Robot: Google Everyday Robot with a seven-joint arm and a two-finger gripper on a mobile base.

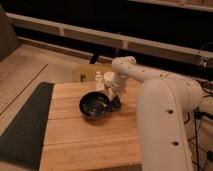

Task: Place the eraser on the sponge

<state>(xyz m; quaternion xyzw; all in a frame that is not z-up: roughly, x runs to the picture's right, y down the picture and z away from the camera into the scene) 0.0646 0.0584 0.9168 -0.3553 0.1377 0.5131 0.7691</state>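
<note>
1 bowl, 1 bottle; hand rt of bowl.

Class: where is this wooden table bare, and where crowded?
Bare: the table in front of the black bowl, and between bowl and dark mat. Crowded: right of the bowl, at the gripper, and behind it, by the small bottle.

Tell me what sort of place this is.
Probably an indoor robot test area: a wooden table with a black bowl and a small bottle, a dark mat beside it, and cables at the right. The end effector is low over the table, beside the bowl.
</note>
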